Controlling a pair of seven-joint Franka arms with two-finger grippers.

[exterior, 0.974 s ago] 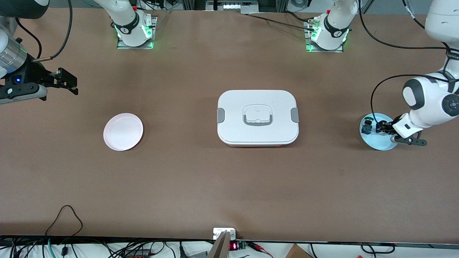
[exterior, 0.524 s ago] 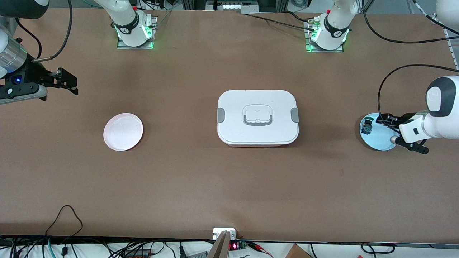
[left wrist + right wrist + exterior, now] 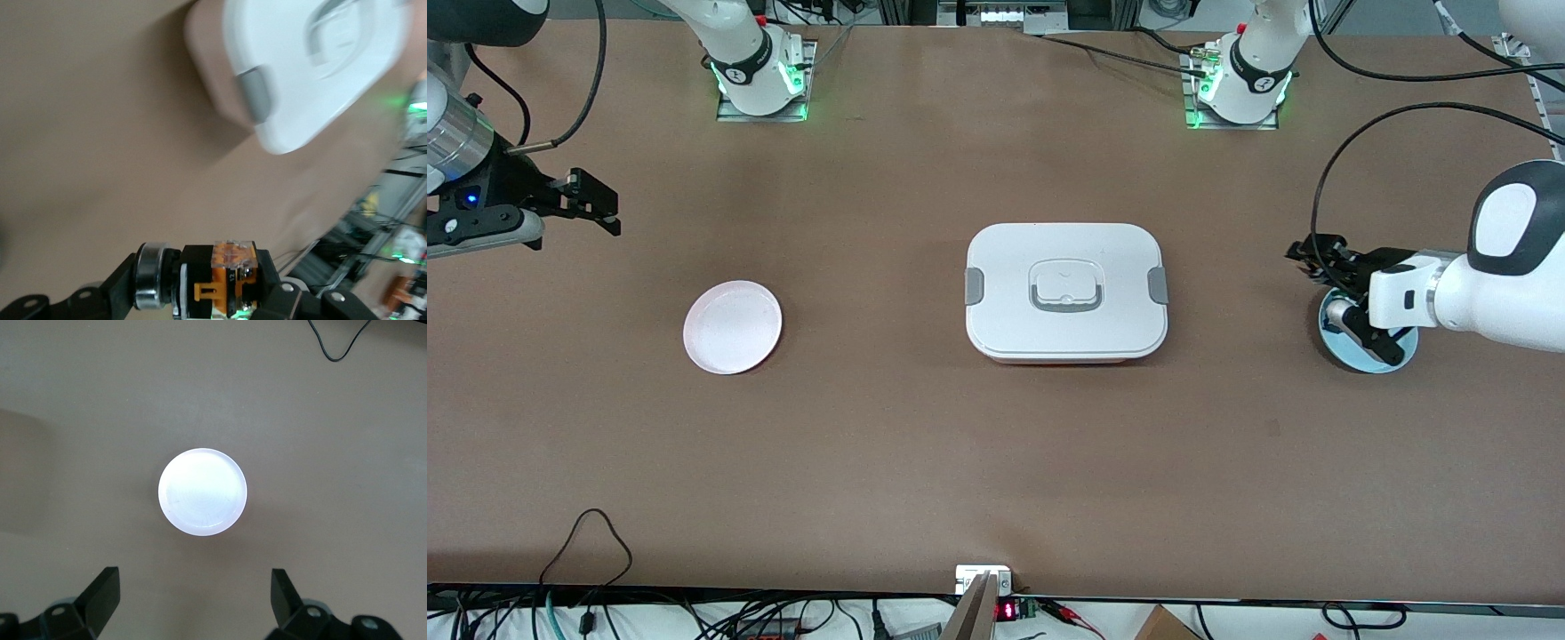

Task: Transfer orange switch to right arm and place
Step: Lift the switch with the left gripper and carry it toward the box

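The orange switch [image 3: 223, 280], black with an orange cap, is clamped between the fingers of my left gripper [image 3: 213, 285]. In the front view the left gripper [image 3: 1316, 256] is up in the air over the edge of the light blue plate [image 3: 1369, 360] at the left arm's end of the table, pointing toward the white box. My right gripper [image 3: 594, 206] is open and empty, held over the table at the right arm's end. In the right wrist view the right gripper [image 3: 193, 597] has its jaws wide apart, with the pale pink plate [image 3: 202, 491] below.
A white lidded lunch box [image 3: 1065, 289] with grey clips sits in the middle of the table, and also shows in the left wrist view [image 3: 313, 60]. The pale pink plate [image 3: 732, 326] lies toward the right arm's end. Cables run along the table edge nearest the front camera.
My left gripper has lifted off the blue plate with the orange switch, tilted partway and moved toward the white box. The right arm has not moved.
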